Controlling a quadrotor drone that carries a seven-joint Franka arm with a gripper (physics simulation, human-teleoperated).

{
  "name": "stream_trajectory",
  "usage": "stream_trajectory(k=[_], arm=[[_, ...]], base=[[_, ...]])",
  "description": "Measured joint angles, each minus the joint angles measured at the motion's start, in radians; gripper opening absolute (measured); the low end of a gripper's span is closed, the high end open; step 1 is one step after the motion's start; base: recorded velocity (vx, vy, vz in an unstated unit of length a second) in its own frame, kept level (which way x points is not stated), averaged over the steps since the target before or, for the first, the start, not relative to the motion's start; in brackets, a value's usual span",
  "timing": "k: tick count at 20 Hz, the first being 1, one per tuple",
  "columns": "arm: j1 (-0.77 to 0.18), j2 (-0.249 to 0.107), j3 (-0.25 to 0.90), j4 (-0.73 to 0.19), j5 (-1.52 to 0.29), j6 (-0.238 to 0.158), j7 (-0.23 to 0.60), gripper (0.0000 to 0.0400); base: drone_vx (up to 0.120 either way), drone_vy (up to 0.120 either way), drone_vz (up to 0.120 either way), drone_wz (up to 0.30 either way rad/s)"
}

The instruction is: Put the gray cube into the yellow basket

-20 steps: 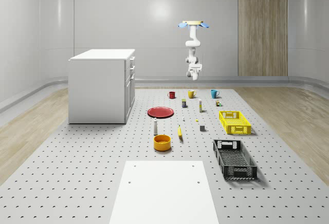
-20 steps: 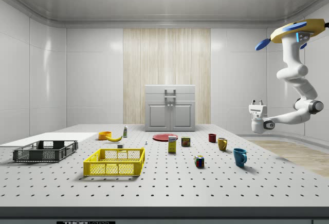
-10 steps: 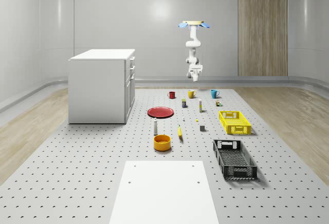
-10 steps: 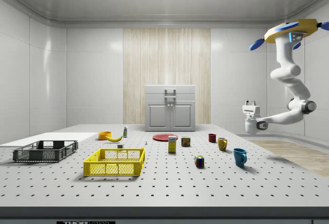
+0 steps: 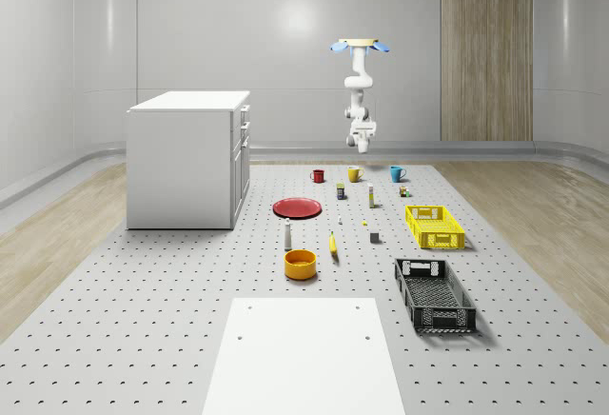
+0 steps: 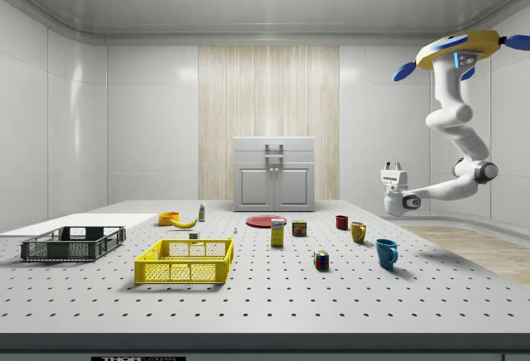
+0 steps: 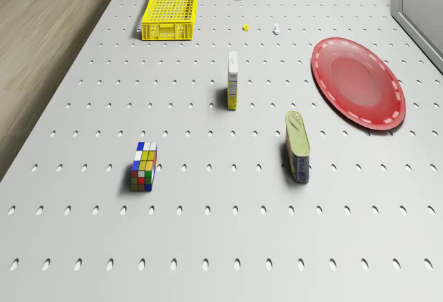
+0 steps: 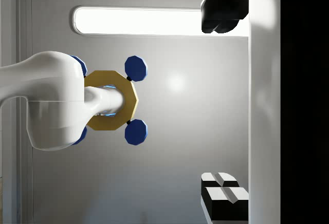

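Near edge of the worktop (image 5: 143, 320): white sheet (image 5: 304, 358), centred. Black basket (image 5: 447, 320) is toward the near-right corner in the whole-scene view. Next back are an orange bowl (image 5: 300, 264), a banana (image 5: 333, 244) and a small bottle (image 5: 287, 235), around mid-worktop. Gray cube (image 5: 375, 237) sits flat on the worktop, near the yellow basket (image 5: 441, 241) on its centre-facing side; there's a clear gap, no contact, and it isn't in the basket. The basket runs along the worktop's right edge in the whole-scene view. Beyond them are a red plate (image 5: 298, 207), an upright box (image 7: 233, 89), a can (image 7: 297, 147) and a Rubik's cube (image 7: 144, 166), each apart from the others. Then a row of three mugs toward the far edge: red mug (image 5: 318, 176), yellow mug (image 5: 354, 174), blue mug (image 5: 397, 173). White cabinet (image 5: 186, 158) stands on the left side of the worktop in the whole-scene view. Drone (image 5: 359, 46) hovers high over the far edge, behind the mug row, arm hanging below it. Gripper (image 6: 392, 165) is in the air above mug height, turned up toward the ceiling. In the wrist view the gripper (image 8: 226, 106) has its fingers (image 8: 223, 16) spread wide with nothing between them. It is well apart from the cube.
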Motion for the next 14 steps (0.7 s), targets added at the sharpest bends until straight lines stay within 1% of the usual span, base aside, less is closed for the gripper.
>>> stream_trajectory(k=[14], arm=[[-0.005,-0.007,0.015,-0.007,-0.021,0.011,0.002,0.04]], base=[[0.12,0.0,0.0,0.0]])
